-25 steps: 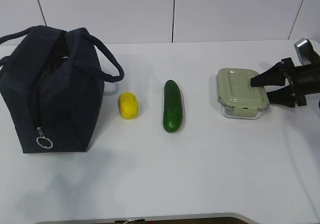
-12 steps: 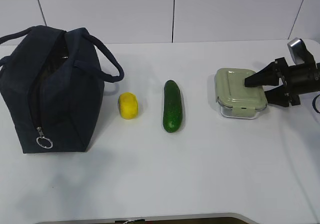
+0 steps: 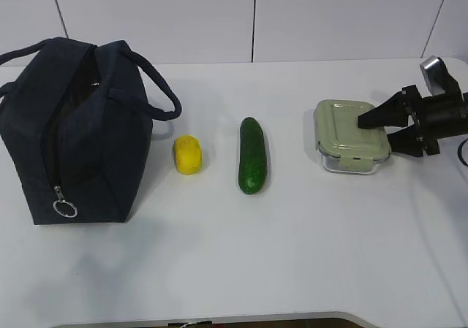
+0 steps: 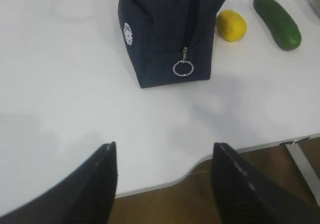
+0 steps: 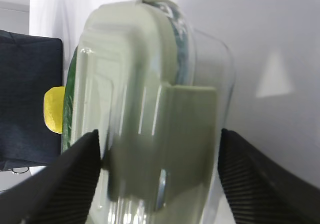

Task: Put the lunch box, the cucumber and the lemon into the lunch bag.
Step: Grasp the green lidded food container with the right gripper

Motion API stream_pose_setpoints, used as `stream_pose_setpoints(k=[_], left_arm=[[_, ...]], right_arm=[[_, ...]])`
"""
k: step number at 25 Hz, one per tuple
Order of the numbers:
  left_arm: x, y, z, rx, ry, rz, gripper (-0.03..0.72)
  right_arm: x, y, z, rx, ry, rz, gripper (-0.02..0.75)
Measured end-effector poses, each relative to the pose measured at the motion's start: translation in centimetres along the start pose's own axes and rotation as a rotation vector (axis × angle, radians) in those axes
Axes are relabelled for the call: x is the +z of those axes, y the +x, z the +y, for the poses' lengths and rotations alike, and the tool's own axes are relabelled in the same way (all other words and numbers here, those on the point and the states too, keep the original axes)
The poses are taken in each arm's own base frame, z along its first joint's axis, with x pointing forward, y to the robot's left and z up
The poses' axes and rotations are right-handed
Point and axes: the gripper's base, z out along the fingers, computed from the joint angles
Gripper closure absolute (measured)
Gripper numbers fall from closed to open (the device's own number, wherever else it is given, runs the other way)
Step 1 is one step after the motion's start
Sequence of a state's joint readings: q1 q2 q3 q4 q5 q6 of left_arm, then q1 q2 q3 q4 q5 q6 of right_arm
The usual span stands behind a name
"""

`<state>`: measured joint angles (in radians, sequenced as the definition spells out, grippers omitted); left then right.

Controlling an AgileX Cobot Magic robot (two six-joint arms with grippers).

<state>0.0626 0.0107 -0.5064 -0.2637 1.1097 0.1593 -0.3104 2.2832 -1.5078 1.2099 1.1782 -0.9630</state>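
Note:
The lunch box [image 3: 349,144], clear with a pale green lid, lies at the right of the table. My right gripper [image 3: 379,131] is open and straddles its right end, one finger over the lid and one lower beside it. In the right wrist view the lunch box [image 5: 150,104] fills the gap; the left finger [image 5: 65,184] is against the lid, while the right finger [image 5: 270,179] stands apart. The cucumber [image 3: 252,155] and lemon [image 3: 189,155] lie mid-table. The navy lunch bag [image 3: 73,131] stands at the left. My left gripper [image 4: 162,154] hangs open and empty over the table's near edge.
The bag's zipper ring [image 4: 183,68] hangs on the end facing my left gripper, and its loop handles [image 3: 161,87] stick up. The white table [image 3: 234,255] has a curved front edge, with brown floor [image 4: 200,199] below. A white wall rises behind.
My right gripper has slid slightly left, so its fingers now reach over the lunch box's right end. The box shifted slightly. Everything else is still.

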Motion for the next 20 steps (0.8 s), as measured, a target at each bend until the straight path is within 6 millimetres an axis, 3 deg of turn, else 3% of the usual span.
stream_pose_setpoints(k=[5, 20], left_arm=[[0.00, 0.00, 0.00, 0.000, 0.000, 0.000, 0.250], [0.00, 0.00, 0.00, 0.000, 0.000, 0.000, 0.250]], right_arm=[[-0.01, -0.04, 0.02, -0.001, 0.000, -0.001, 0.240], [-0.04, -0.08, 0.09, 0.007, -0.005, 0.000, 0.302]])
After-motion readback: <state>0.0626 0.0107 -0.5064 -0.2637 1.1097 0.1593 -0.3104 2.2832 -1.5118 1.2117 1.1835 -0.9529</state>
